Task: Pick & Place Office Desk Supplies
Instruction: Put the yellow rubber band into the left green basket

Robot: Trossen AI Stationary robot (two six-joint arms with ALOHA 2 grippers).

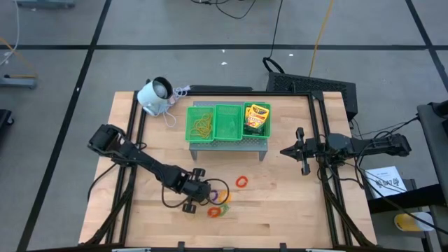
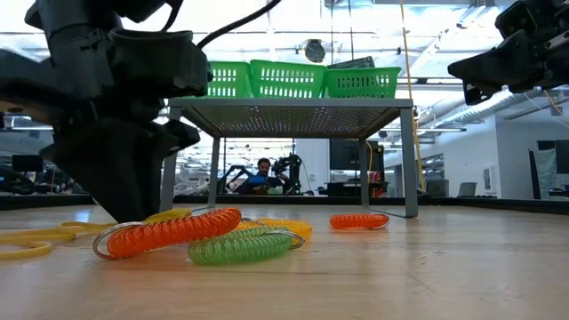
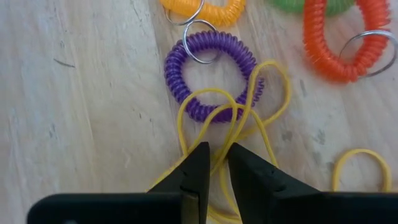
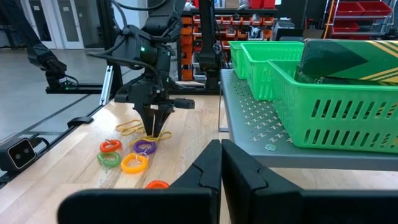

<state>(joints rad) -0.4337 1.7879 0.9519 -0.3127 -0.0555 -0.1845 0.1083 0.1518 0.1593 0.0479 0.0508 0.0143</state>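
My left gripper (image 3: 217, 163) points down at the table's near middle, slightly open around thin yellow rubber bands (image 3: 233, 115) that lie looped over a purple ring (image 3: 180, 74). Yellow (image 3: 208, 9), orange (image 3: 333, 43) and green (image 2: 240, 247) rings lie flat on the wood beside it, and a red ring (image 1: 241, 182) lies farther right. More rubber bands (image 1: 203, 126) sit in the green tray's left part. One crayon box (image 1: 257, 119) sits in its right part. My right gripper (image 4: 219, 149) hovers shut and empty right of the tray. My left gripper has several strands of the rubber bands (image 3: 219, 149) between its two fingers, from above, pointing down. The loops beyond the fingers lie slack on the wood and across the purple ring's near side.
The green three-part tray (image 1: 227, 136) stands on a grey perforated metal stand (image 2: 293, 107) at the table's far middle. A white round-headed device (image 1: 155, 94) with a cord lies at the far left. Another loose rubber band (image 3: 364, 168) lies near the rings.
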